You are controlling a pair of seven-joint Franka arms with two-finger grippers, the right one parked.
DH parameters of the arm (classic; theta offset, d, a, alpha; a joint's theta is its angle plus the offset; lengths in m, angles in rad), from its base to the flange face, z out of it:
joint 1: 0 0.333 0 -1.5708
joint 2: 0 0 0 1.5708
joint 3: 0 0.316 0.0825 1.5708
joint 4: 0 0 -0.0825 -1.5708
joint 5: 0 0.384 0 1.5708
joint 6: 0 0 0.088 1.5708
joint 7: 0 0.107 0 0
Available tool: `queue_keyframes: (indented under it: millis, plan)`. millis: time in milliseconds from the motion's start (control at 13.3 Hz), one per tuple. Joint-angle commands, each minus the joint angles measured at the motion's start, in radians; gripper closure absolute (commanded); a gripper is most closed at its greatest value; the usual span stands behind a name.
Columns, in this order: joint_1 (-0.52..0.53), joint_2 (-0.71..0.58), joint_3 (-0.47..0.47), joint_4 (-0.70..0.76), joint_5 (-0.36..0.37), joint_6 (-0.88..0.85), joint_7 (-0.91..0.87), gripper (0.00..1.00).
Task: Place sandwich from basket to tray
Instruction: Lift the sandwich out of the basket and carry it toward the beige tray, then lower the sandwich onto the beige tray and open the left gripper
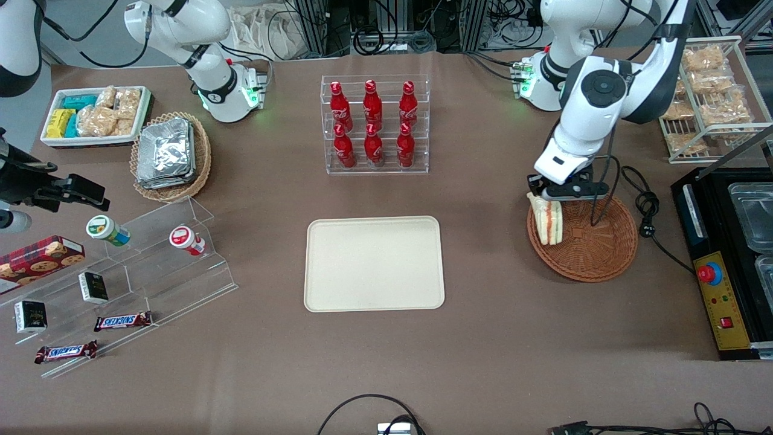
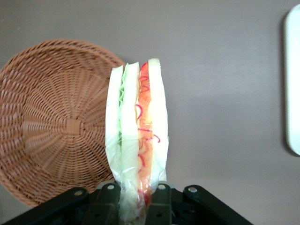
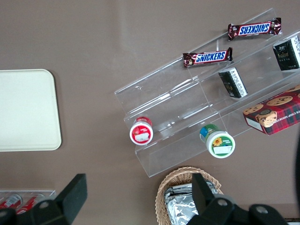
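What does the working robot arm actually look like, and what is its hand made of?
The left arm is glossy white with rounded shells, dark grey joint bands and a round dark cap. Its base glows green, with cables plugged in beside it. The gripper above the basket is black, with two flat black fingers.

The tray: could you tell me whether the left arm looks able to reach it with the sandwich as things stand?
Probably yes. The gripper is shut on the sandwich, at the basket edge nearest the tray. Only bare tabletop lies between them, and the tray's surface is bare.
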Motion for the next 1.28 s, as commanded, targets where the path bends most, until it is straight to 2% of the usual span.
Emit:
queue_keyframes:
  millis: [0, 226, 452, 603, 829, 1055, 1205]
  plan:
    - [-0.003, 0.045, -0.057, 0.088, 0.009, -0.048, 0.045, 0.85]
    - [-0.003, 0.127, -0.135, 0.189, 0.007, -0.072, 0.031, 0.85]
    - [-0.003, 0.256, -0.196, 0.385, 0.013, -0.241, 0.035, 0.85]
    - [-0.003, 0.319, -0.224, 0.465, 0.015, -0.271, 0.014, 0.85]
    - [-0.006, 0.391, -0.256, 0.531, 0.044, -0.266, -0.088, 0.85]
    - [-0.066, 0.489, -0.258, 0.631, 0.059, -0.268, -0.199, 0.86]
    - [-0.101, 0.561, -0.258, 0.699, 0.127, -0.271, -0.312, 0.87]
